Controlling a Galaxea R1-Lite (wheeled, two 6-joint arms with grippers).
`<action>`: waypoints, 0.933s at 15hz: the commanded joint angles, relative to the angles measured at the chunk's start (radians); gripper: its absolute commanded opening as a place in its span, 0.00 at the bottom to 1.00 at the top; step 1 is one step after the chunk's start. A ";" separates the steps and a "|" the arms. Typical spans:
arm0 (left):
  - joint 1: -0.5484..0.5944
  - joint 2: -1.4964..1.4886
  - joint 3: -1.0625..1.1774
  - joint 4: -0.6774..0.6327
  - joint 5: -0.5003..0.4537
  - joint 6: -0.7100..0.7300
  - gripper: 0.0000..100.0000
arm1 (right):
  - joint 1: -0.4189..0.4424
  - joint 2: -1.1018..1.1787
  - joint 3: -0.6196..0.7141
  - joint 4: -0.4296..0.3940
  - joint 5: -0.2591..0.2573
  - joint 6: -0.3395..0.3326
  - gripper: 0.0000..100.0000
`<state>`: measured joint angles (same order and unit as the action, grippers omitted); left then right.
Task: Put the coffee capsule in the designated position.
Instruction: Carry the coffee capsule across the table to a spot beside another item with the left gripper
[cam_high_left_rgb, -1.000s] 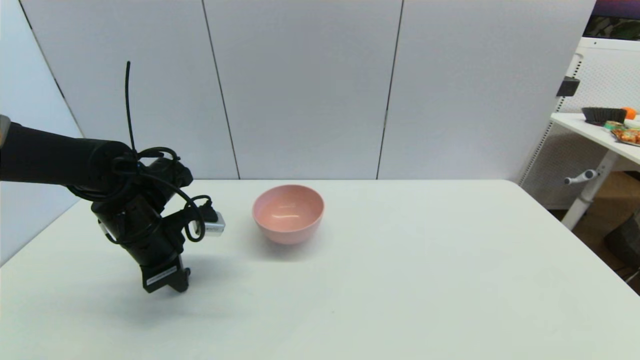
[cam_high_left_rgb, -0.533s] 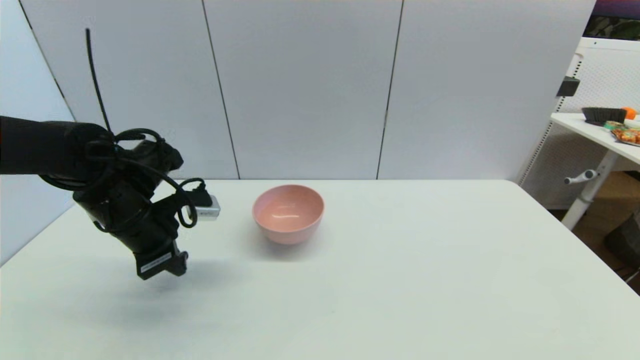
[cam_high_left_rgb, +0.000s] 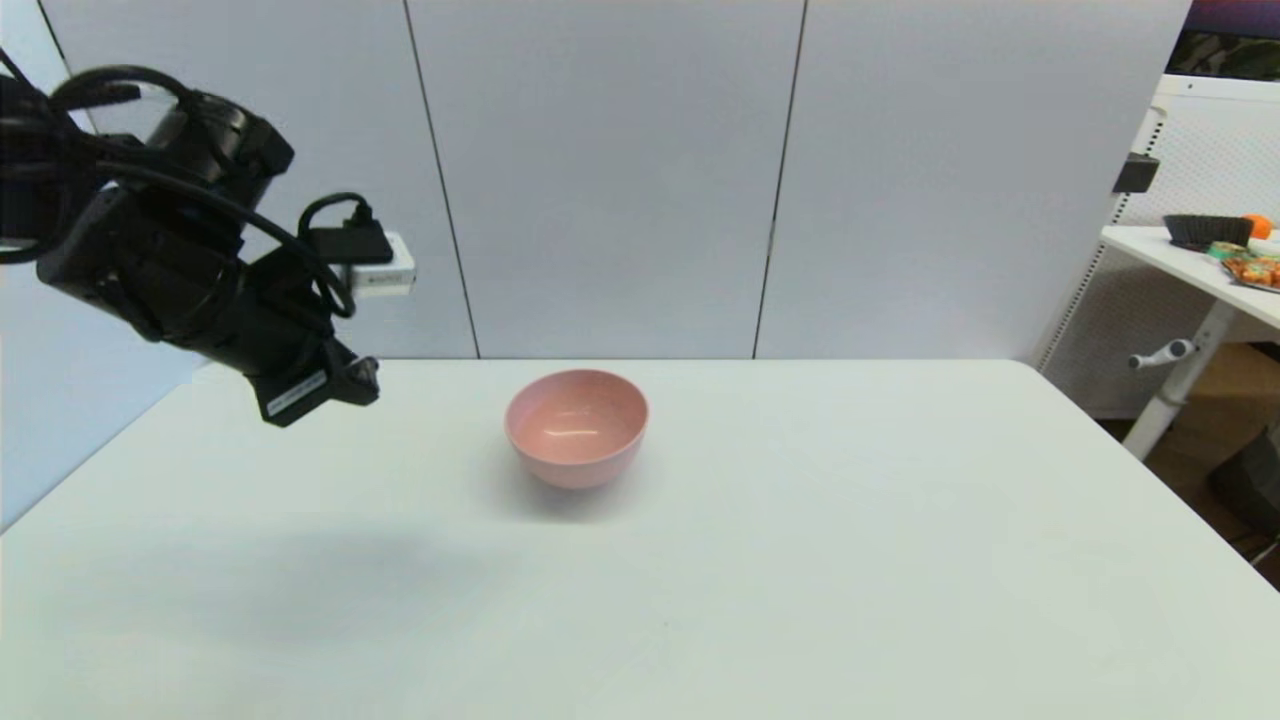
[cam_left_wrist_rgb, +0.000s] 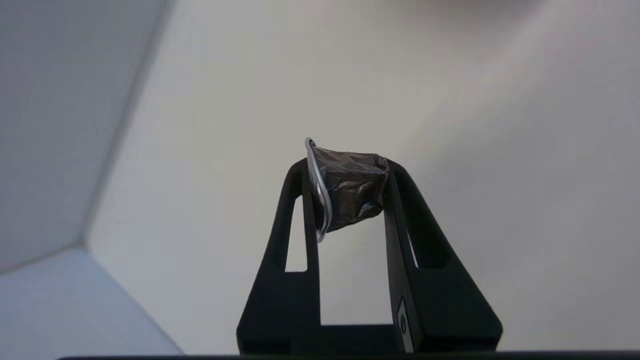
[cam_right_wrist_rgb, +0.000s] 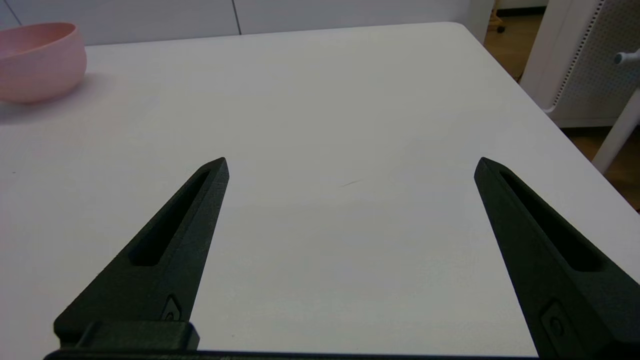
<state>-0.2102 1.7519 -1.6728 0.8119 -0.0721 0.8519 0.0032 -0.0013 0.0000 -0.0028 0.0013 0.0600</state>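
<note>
Left fingers (cam_left_wrist_rgb: 395, 200) around coffee capsule (cam_left_wrist_rgb: 350, 187), airborne

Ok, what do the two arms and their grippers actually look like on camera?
Left arm: matte black, looped black cables, a white-labelled plate, a silver-white camera block. The left gripper and the right gripper each have two long, tapered black fingers with slotted cut-outs.

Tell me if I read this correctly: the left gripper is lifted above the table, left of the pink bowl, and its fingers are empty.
Not quite. The left gripper is not empty: the left wrist view shows its fingers shut on the coffee capsule. The rest holds: in the head view it is lifted above the table, left of the pink bowl.
</note>
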 joint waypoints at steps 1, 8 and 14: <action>-0.012 0.113 -0.222 0.001 -0.009 0.004 0.00 | 0.001 0.001 0.000 0.000 0.000 0.000 1.00; -0.083 0.331 -0.237 -0.367 -0.149 -0.047 0.00 | 0.001 0.001 0.000 0.000 0.000 0.000 1.00; -0.117 0.474 -0.237 -0.496 -0.215 -0.051 0.00 | 0.000 0.001 0.000 0.000 0.000 0.000 1.00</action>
<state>-0.3204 2.1738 -1.9098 0.3155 -0.2817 0.7974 0.0032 -0.0013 0.0000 -0.0023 0.0013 0.0591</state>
